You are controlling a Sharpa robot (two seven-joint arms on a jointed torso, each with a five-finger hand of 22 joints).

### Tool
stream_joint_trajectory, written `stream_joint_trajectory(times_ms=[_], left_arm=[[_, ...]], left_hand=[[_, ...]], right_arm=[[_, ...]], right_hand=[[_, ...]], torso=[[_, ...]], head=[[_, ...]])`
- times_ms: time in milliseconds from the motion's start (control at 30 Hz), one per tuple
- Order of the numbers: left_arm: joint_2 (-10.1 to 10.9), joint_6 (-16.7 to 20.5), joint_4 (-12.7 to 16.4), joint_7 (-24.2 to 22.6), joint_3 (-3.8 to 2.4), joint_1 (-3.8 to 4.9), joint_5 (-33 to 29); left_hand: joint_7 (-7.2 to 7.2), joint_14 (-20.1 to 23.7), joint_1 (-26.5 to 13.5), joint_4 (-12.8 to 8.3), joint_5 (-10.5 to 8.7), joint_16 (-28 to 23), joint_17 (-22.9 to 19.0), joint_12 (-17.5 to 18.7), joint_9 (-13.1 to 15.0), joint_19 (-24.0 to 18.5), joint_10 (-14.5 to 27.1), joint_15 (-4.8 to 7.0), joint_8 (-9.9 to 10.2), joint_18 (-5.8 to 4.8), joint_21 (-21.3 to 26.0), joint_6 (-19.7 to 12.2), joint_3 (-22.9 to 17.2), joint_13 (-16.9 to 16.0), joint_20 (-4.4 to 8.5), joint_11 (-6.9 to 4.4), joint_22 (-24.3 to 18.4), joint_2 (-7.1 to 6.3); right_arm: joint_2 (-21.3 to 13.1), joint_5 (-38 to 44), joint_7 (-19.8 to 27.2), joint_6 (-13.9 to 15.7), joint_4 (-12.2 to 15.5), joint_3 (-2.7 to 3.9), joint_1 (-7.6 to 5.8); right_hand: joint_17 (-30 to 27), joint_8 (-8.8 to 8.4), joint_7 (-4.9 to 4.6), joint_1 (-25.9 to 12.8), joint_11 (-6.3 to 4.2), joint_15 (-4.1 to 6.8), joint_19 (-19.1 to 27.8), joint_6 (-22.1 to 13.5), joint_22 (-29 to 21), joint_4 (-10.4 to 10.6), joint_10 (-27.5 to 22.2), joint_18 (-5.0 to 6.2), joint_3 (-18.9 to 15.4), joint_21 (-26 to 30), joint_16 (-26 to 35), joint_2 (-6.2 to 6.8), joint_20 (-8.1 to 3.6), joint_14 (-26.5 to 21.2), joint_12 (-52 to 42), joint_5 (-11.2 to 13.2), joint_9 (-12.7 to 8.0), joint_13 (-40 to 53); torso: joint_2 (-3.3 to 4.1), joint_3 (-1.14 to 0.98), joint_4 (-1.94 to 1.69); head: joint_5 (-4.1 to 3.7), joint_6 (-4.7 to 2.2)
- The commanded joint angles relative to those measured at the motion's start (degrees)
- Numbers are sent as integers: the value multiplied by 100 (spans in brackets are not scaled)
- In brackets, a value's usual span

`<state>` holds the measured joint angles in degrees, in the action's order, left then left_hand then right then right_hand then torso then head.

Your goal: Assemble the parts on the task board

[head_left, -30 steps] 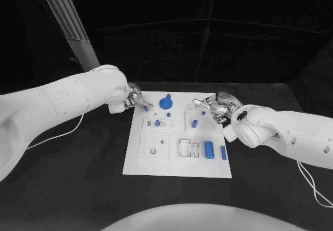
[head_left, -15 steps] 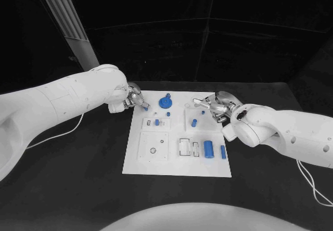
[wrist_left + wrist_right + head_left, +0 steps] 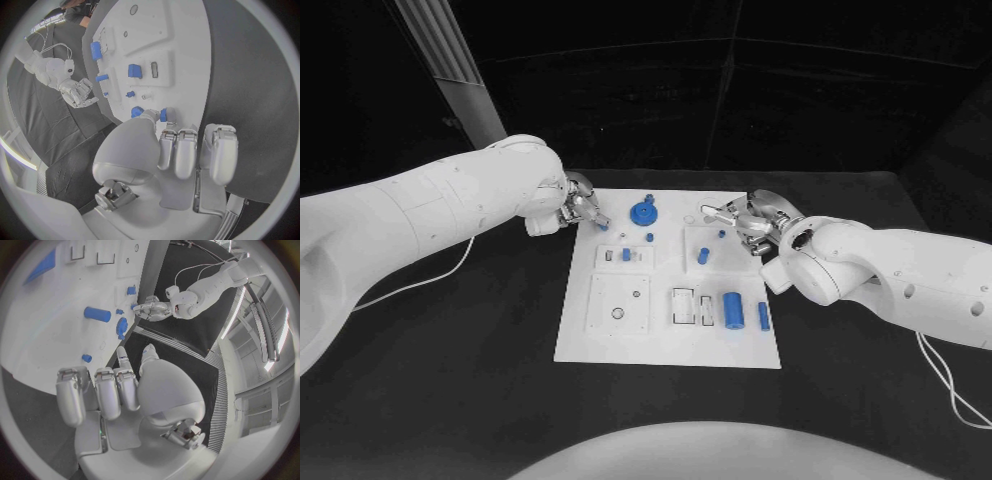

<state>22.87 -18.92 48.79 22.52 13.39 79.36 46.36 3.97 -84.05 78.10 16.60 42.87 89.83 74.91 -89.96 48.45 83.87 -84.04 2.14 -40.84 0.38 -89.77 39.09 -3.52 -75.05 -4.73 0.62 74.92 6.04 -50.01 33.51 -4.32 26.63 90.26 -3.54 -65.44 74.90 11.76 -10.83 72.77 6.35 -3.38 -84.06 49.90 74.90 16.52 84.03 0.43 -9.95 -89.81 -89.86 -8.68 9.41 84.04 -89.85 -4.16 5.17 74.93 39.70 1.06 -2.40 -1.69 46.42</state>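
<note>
White task board (image 3: 603,345) seen lying at the middle of the black worktop (image 3: 444,390). Blue parts counted on it in the head view: one round knob (image 3: 643,213) at the far edge, two cylinders lying (image 3: 733,309) at the near right, and about four smaller pieces (image 3: 704,256) around the middle; an exact count of the small ones cannot be made.

Left hand (image 3: 580,208) is held at the board's far left corner, fingers curled, a small blue part (image 3: 163,115) pinched at the fingertips against the board.

Right hand (image 3: 744,223) is held above the board's far right edge, fingers partly curled and apart, nothing gripped.
</note>
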Motion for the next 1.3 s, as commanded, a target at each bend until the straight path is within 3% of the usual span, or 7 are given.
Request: stream_joint_trajectory(times_ms=[33,333,533,700,933,1300], left_arm=[[65,225,63,-357,-3,10,15],[400,459,409,-813,-3,102,-88],[693,267,786,-773,-3,238,-485],[948,-21,1123,-489,-2,315,-660],[1194,-268,1507,-100,-2,346,-708],[1357,-586,1915,354,-1,356,-718]], left_hand=[[-2,-595,59,-1,22,17,1509,-4,6,613,-596,45,-29,-38,-23,15,-53,-1495,45,-6,1508,-11],[-11,-595,172,-15,13,17,1509,-4,56,613,-596,50,-78,-38,-23,79,-243,-1495,48,-16,1508,-166],[-28,-595,327,-25,-212,17,1509,-4,88,613,-596,64,-105,-38,-23,157,-411,-1495,59,-30,1508,-311],[-40,-595,386,-27,-346,17,1509,-4,99,613,-596,71,-114,-38,-23,202,-466,-1495,65,-37,1508,-378],[-36,-595,373,-1,-382,17,1509,-4,100,613,-596,72,-113,-38,-23,220,-486,-1495,67,-36,1508,-367],[-23,-595,218,25,-379,17,1509,-4,88,613,-596,69,-88,-38,-23,266,-546,-1495,68,-25,1508,-247]], right_arm=[[-2,25,3,-24,7,3,-8],[-15,43,1,-13,-4,3,-8],[-11,46,1,-3,-7,2,-7],[-21,46,13,35,-7,2,-7],[-23,47,38,72,-5,2,-7],[-27,47,44,94,2,2,-7]], right_hand=[[1510,20,3,-3,34,2,-594,-50,1510,5,597,-43,-31,-19,-14,-42,28,596,-15,-30,9,1507],[1510,20,3,-3,34,2,-594,-50,1510,5,597,-43,-31,-19,-14,-42,28,596,-15,-30,9,1507],[1510,20,3,-3,34,2,-594,-50,1510,5,597,-43,-31,-19,-14,-42,28,596,-15,-30,9,1507],[1510,20,3,-3,34,2,-594,-50,1510,5,597,-43,-31,-19,-14,-42,28,596,-15,-30,9,1507],[1510,25,3,10,34,2,-594,-56,1510,5,597,-43,-34,-19,-14,-55,28,596,-15,-32,8,1507],[1510,25,3,10,34,2,-594,-56,1510,5,597,-43,-34,-19,-14,-55,28,596,-15,-32,8,1507]], torso=[[0,2,-1],[-3,-1,-14],[-2,-4,3],[1,0,-11],[0,3,0],[3,2,2]], head=[[-12,9],[-16,20],[20,27],[17,38],[43,46],[73,60]])
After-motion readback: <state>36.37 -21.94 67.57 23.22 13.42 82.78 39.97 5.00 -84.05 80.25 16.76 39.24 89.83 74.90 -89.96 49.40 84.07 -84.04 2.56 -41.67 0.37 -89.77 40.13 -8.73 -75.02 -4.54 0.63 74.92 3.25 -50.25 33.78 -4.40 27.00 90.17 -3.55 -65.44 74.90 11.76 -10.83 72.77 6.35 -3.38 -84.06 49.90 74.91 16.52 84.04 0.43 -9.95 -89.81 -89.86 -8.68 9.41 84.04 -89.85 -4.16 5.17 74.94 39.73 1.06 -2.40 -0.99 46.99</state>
